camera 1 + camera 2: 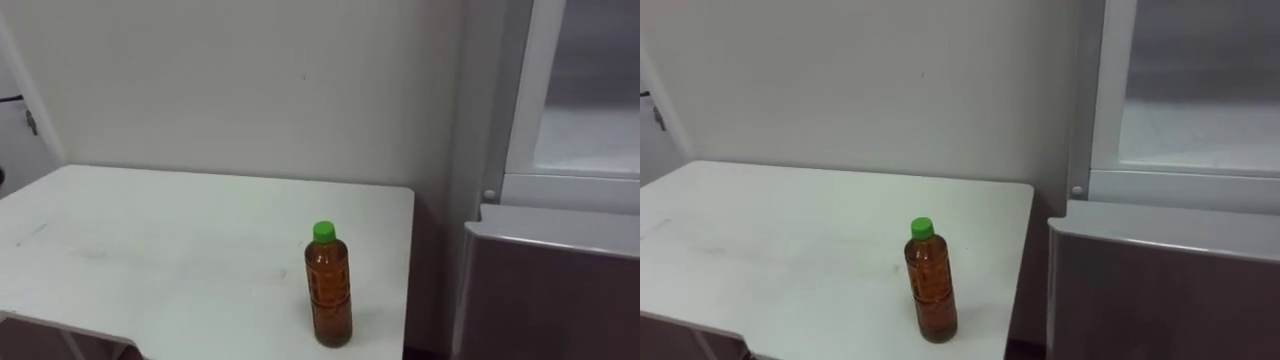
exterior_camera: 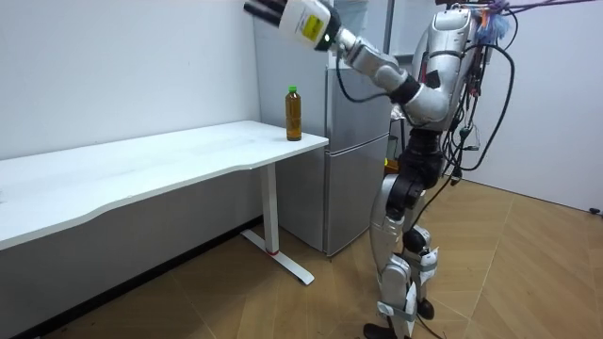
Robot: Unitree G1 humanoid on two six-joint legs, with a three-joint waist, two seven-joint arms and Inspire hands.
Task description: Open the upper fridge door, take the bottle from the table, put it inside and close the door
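Left hand (image 2: 271, 9) raised high, above table end, open. Bottle (image 1: 329, 290) upright on white table (image 1: 150, 240), near corner beside fridge (image 1: 560, 290), apart from hand. Nothing done yet: grasp, lift, placing in upper fridge remain.

Even light, faint shadow beside bottle (image 1: 329, 290)

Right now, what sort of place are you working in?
Likely a sparse indoor room with a kitchen corner: a silver fridge against the wall, a white table beside it holding a bottle, and wood flooring.
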